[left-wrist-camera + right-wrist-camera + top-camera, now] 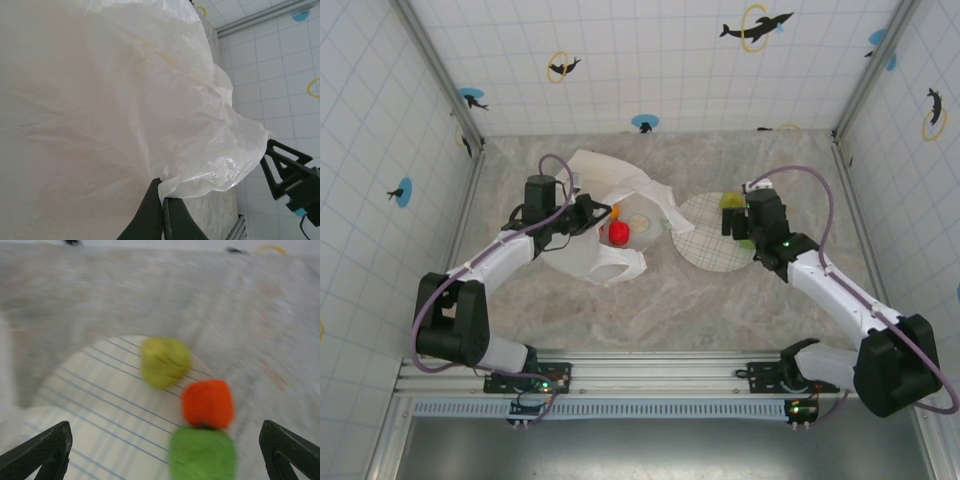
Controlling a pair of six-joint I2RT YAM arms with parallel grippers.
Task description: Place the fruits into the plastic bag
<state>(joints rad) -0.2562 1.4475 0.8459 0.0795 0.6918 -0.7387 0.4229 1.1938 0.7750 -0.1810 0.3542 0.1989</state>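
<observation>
Left tool (163, 199) pinched shut on plastic bag (595, 258) rim, likely propping mouth up for loading; red fruit (618, 233) inside. Right tool (740, 226) spread wide over plate (703, 254), above yellow-green fruit (165, 361), orange fruit (207, 402) and green fruit (202, 452).

**Fruits split between bag and plate**

The crinkly white plastic bag (603, 170) lies crumpled on the surface (670, 310), with a red fruit (618, 234) and an orange fruit (615, 212) at its mouth. Three more (yellow-green fruit (165, 362), orange-red fruit (207, 402), green fruit (202, 452)) cluster at the plate (100, 415) edge.
</observation>
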